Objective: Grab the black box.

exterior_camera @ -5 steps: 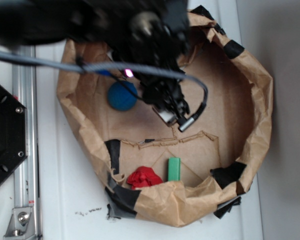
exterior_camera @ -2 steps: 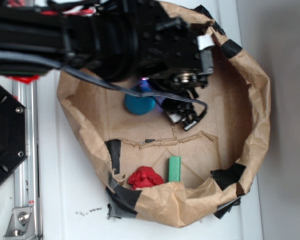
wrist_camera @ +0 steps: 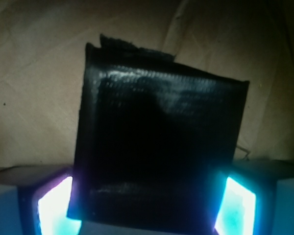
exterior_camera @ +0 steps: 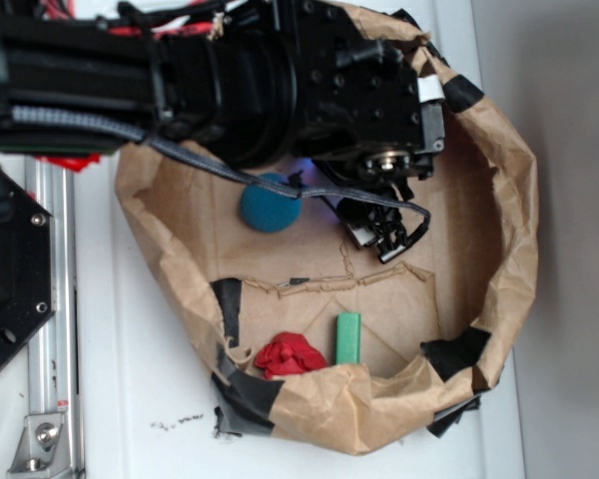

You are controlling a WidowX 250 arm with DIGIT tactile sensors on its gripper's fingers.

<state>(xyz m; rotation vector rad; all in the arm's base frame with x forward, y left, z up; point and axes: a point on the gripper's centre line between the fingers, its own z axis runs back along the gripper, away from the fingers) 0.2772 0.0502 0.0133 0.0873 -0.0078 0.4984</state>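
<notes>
My fingers (wrist_camera: 54,205) glow pale cyan at the bottom corners of the wrist view, one on the left, one on the right, and the black box (wrist_camera: 157,142) sits squarely between them. Its lower edges run down past the inner faces of both pads, so I read my gripper (wrist_camera: 147,208) as part-open with the box in the gap; whether the pads are actually pressing on it, I cannot tell. The box fills most of this view, glossy, faintly textured, a ragged scrap at its top left corner, brown paper behind it.

In the exterior view my gripper (exterior_camera: 371,222) points down inside the brown paper bowl (exterior_camera: 509,239), a little right of the middle, and my own black body covers the box there. A grey cable (exterior_camera: 404,205) loops around the fingertips. Just left of me lies the blue ball (exterior_camera: 271,203), close but apart from the fingers, on the paper floor.

Toward the near side, past a torn seam in the paper, a green block (exterior_camera: 347,337) stands by the near wall, and a red crumpled thing (exterior_camera: 289,356) lies just left of it. Black tape patches (exterior_camera: 456,349) mark the rim. Left of the bowl, on the white table (exterior_camera: 130,399), sit a metal rail (exterior_camera: 50,299) and a black hexagonal plate (exterior_camera: 10,279).
</notes>
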